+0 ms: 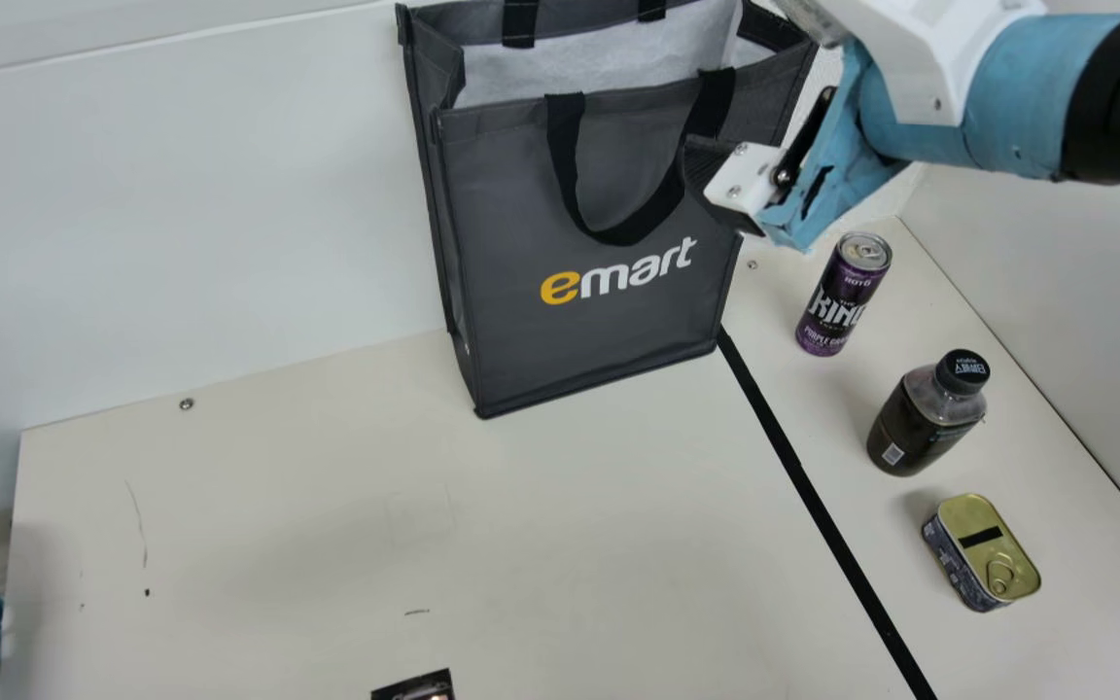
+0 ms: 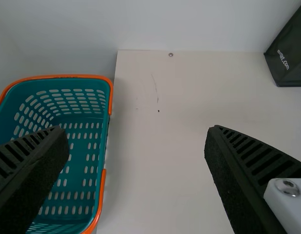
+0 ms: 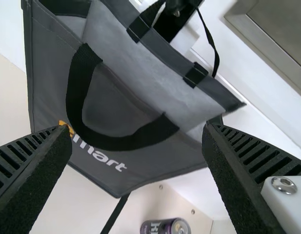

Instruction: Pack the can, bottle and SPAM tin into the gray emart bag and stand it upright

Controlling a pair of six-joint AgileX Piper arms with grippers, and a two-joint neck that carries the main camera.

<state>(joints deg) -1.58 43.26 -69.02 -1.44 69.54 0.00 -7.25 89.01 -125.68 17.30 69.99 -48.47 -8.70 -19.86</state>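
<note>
Just ahead of open right end effector [image 1: 708, 177]: upright emart bag [image 1: 521, 340].

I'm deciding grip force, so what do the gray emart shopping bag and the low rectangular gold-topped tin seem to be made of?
The gray emart shopping bag looks like matte cloth, perhaps non-woven synthetic, as its sides crease softly. The low rectangular gold-topped tin seems to be metal with a satin sheen, judging by its rimmed lid and pull ring.
</note>
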